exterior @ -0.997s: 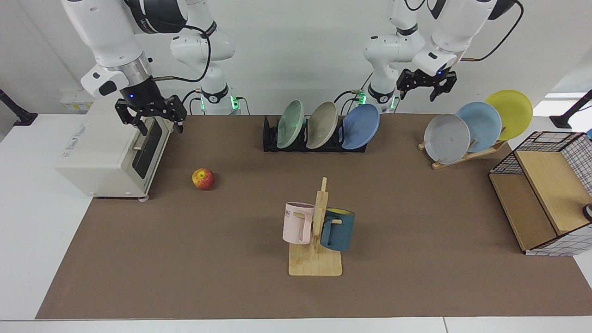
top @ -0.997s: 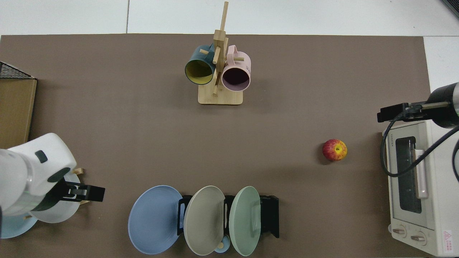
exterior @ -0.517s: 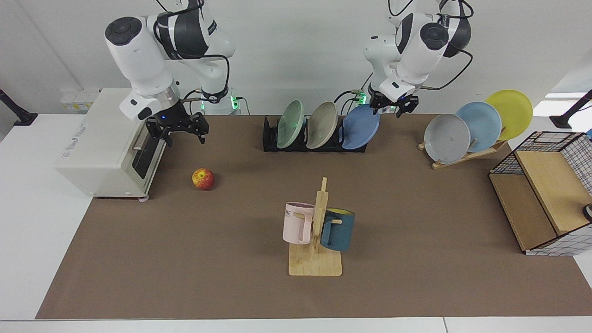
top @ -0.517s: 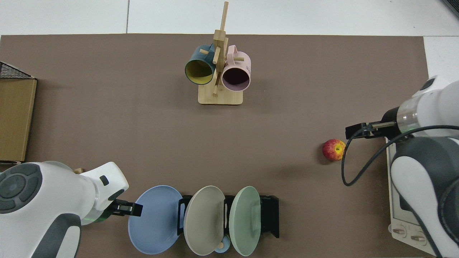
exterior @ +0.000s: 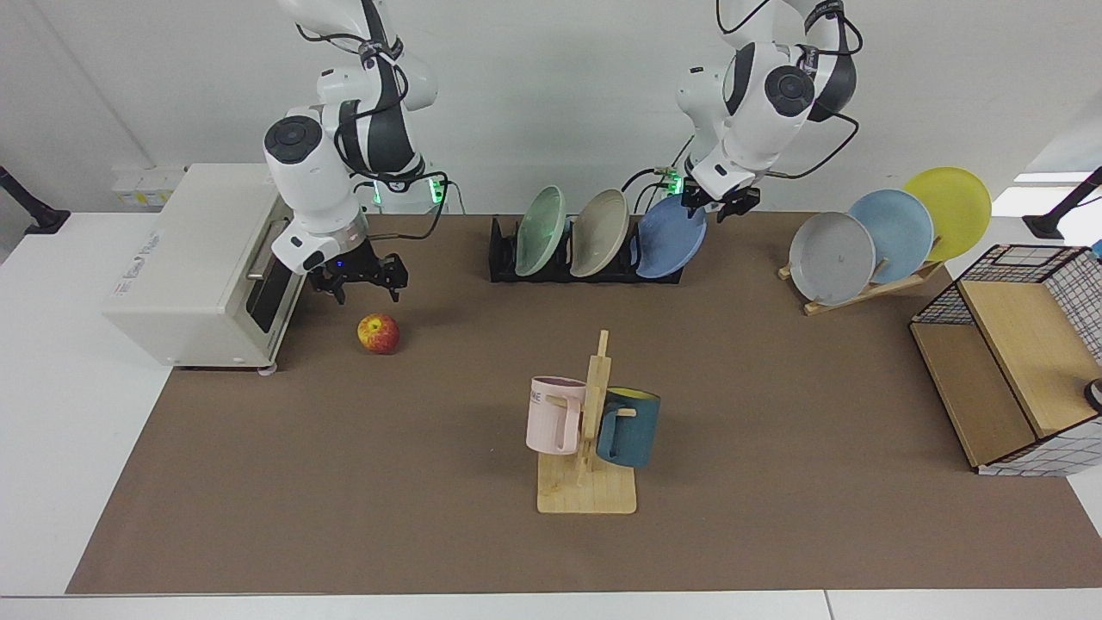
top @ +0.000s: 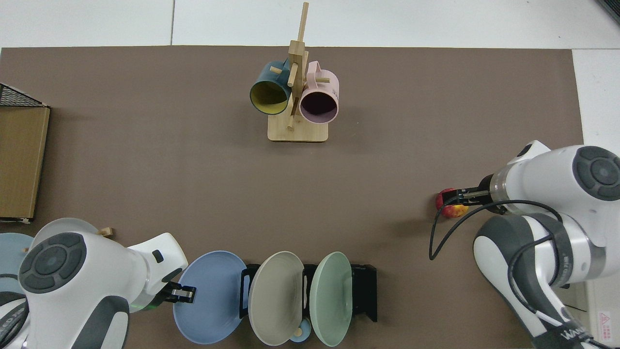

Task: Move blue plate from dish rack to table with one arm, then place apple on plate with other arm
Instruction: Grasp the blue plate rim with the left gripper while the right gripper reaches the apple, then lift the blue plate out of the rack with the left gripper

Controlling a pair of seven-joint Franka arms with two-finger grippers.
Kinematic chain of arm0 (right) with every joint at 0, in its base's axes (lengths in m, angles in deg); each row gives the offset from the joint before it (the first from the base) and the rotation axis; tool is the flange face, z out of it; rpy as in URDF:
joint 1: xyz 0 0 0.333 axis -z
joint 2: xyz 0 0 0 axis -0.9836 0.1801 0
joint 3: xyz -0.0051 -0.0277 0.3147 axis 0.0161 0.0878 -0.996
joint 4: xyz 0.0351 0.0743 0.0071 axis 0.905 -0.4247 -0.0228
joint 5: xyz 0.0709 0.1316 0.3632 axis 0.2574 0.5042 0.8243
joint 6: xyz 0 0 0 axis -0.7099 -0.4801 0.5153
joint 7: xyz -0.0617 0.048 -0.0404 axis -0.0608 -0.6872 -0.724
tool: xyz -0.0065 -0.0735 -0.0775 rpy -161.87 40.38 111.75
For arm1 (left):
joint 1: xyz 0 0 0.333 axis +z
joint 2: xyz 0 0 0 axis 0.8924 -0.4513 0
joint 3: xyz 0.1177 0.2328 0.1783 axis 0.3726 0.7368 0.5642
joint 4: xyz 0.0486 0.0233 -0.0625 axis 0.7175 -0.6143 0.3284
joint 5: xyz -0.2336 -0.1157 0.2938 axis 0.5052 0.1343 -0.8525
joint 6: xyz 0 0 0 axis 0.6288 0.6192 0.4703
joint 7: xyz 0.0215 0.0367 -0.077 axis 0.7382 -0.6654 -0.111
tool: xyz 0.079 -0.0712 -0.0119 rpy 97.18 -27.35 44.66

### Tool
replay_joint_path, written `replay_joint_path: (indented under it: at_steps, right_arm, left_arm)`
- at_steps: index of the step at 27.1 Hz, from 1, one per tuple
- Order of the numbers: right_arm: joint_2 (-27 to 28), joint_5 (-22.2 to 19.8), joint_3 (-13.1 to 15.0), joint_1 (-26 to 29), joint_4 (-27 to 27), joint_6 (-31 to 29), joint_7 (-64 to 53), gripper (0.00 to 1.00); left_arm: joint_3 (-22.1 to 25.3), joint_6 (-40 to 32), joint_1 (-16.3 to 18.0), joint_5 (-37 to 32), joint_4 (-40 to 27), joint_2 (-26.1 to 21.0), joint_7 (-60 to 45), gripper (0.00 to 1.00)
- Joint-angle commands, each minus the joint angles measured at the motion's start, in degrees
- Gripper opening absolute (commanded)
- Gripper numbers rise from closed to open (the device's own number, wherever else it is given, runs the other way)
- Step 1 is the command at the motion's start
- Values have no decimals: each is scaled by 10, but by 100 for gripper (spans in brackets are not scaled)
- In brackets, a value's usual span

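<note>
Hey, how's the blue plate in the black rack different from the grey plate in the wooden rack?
The blue plate is periwinkle; the grey plate is pale grey. The blue plate stands at the end of the black dish rack; the grey one leans back in the slanted wooden rack. The left gripper is at the blue plate's rim; nothing is near the grey plate. Both are round and look similar in size.

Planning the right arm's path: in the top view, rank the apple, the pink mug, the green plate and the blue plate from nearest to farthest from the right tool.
From the right tool, at that view's right:
1. apple, directly beneath it.
2. green plate, the dish rack's nearest end.
3. pink mug, on the stand at centre top.
4. blue plate, at the rack's far end, by the left tool.
</note>
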Motion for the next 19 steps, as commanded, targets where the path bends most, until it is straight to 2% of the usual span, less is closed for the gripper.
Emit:
replay_joint_path:
  at_steps: [1, 6, 12, 16, 17, 19]
  right_arm:
    - [0, -15, -1, 5, -39, -44, 16, 100]
    - [23, -15, -1, 7, -48, -81, 18, 100]
    - [52, -15, -1, 16, -50, -111, 18, 100]
    - [71, -15, -1, 22, -49, -131, 14, 100]
    - [76, -15, -2, 22, -49, -135, 15, 100]
    - [87, -15, -1, 22, -49, -145, 15, 100]
  left_arm:
    - [-2, 17, 1, 12, -23, 21, 9, 23]
    - [-4, 16, 0, 12, -23, 19, 9, 16]
    - [-52, 14, 6, 5, -16, 21, -1, 9]
    - [-62, 5, 8, -1, -5, 25, -12, 4]
    - [-62, 2, 8, -13, 0, 25, -16, 0]
    - [-63, -6, 7, -46, 11, 26, -23, 0]
